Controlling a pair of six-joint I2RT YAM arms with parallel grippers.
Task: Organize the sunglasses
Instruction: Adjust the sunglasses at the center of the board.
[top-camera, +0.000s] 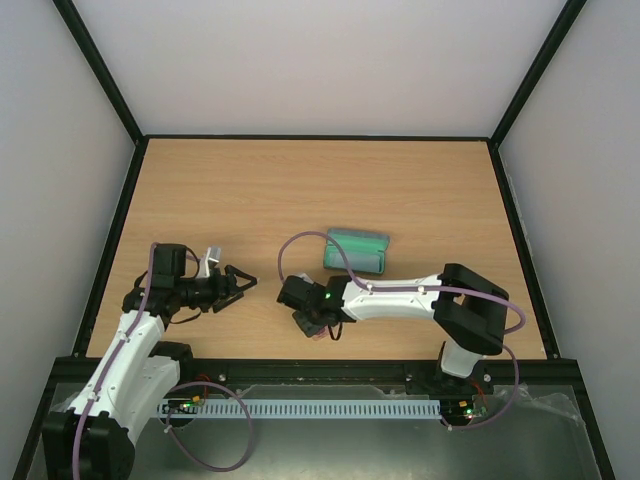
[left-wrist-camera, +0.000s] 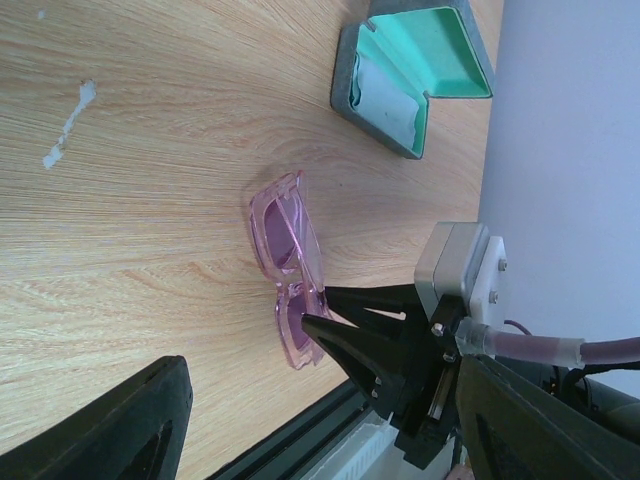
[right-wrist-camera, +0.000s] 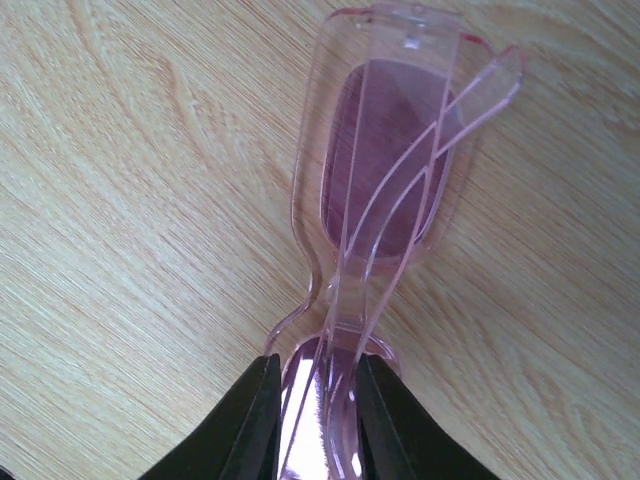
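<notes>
Far left: left arm (top-camera: 125, 350) is extending from the near-left corner of the desk (top-camera: 300, 190), pointing right. Left claw (top-camera: 238, 283) is hanging released, jaws spread wide with nothing between them. Its tips are aiming toward the sunglasses (left-wrist-camera: 285, 250) but sitting apart from them. In the left wrist view its two dark fingers (left-wrist-camera: 140, 425) are framing the bottom of the shot, far apart. A white smudge (left-wrist-camera: 68, 125) is showing on the wood.

Centre: sunglasses are lying near the front edge of the desk, roughly midway across, between the two arms. The frame is pink and see-through, the lenses purple-pink, the arms folded and crossing over the lenses. Right claw (right-wrist-camera: 318, 370) is grasping them. Its two black fingers (right-wrist-camera: 250, 425) are pinching one lens end, one on each side, both touching the frame in the right wrist view. The other lens is sticking out free past the fingertips. The glasses look to be resting on the wood; cannot tell if they are lifting at all.

Further right and back: case (top-camera: 356, 251) is sitting open behind the sunglasses, near but not touching. Its lining is teal and its lid is tipping up. A pale cloth (left-wrist-camera: 385, 95) is lying in the lower half.

Far right: right arm (top-camera: 440, 300) is extending from the near-right base, elbow bent. Its forearm is running left along the front of the desk to the glasses.
</notes>
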